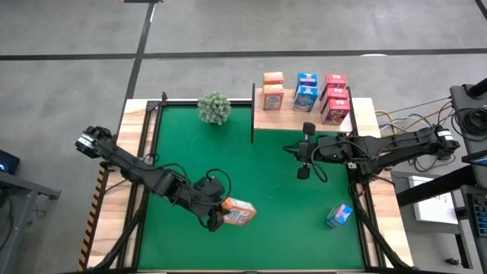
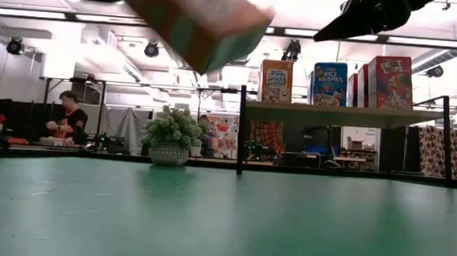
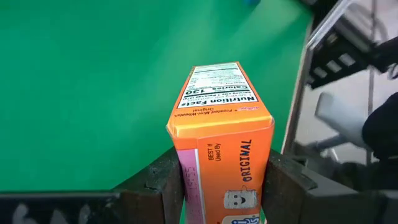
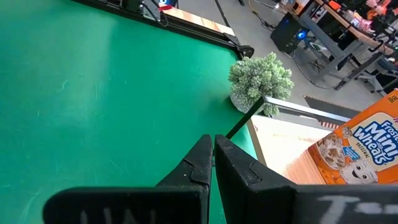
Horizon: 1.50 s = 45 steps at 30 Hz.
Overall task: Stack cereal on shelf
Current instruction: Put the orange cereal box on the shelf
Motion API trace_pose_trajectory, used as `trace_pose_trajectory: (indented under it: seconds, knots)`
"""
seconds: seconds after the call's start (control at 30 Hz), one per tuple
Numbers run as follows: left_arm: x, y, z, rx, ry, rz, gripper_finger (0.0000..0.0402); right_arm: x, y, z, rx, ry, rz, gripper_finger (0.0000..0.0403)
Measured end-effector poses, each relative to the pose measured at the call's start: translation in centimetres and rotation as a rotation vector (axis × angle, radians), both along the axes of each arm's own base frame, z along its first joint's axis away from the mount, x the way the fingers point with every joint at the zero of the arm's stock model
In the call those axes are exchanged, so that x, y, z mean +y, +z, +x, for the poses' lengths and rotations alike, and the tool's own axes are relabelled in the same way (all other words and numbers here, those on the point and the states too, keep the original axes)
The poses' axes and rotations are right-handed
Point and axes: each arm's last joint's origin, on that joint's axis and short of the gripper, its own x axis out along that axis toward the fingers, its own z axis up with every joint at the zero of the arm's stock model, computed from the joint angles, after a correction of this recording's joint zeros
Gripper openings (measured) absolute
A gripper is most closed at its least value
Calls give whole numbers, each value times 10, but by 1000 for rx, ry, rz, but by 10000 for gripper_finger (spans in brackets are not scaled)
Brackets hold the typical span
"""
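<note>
My left gripper (image 1: pixel 216 214) is over the near middle of the green mat, shut on an orange cereal box (image 1: pixel 239 212) that shows tilted at the top of the low view (image 2: pixel 200 17). My right gripper (image 1: pixel 303 161) is shut with nothing in it, hanging above the mat just in front of the shelf (image 1: pixel 285 118). On the shelf stand stacked orange boxes (image 1: pixel 273 91), blue boxes (image 1: pixel 307 91) and red boxes (image 1: pixel 335 99). One blue box (image 1: pixel 339 216) lies on the mat at the near right. My left gripper pinches the orange box (image 3: pixel 221 143) between its two fingers (image 3: pixel 163 186), which press on two opposite faces at the end nearest the wrist (image 3: pixel 188 182). The fingers slant down from the table's left. The box juts out past them, tilted and clear of the mat.
A round green plant (image 1: pixel 214 107) stands at the far edge, left of the shelf's black post (image 1: pixel 253 114). Black rails run along the mat's left and right sides. A broad stretch of mat (image 1: pixel 251 164) lies between the two arms.
</note>
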Motion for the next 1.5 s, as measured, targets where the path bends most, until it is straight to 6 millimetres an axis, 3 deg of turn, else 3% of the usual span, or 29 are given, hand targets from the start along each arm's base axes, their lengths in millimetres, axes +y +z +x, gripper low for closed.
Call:
trace_pose_trajectory:
  seconds: [0.33,0.63,0.93,1.1,1.27,1.5]
  knots:
    - [8,61,4,-124,0,256,148,0,0,0,2,0,-1,9]
    - [43,96,16,-176,-46,551,148,-1,-1,-9,36,-15,18,9]
    - [107,108,33,-105,-106,872,148,-3,3,-28,-30,-20,39,9]
    - [140,112,54,-188,-152,988,148,-3,6,-34,-59,-23,51,9]
    - [172,99,78,-205,-218,1051,148,-3,4,-35,-56,-23,50,9]
    - [208,73,96,-116,-210,1045,148,-3,3,-35,-47,-17,33,9]
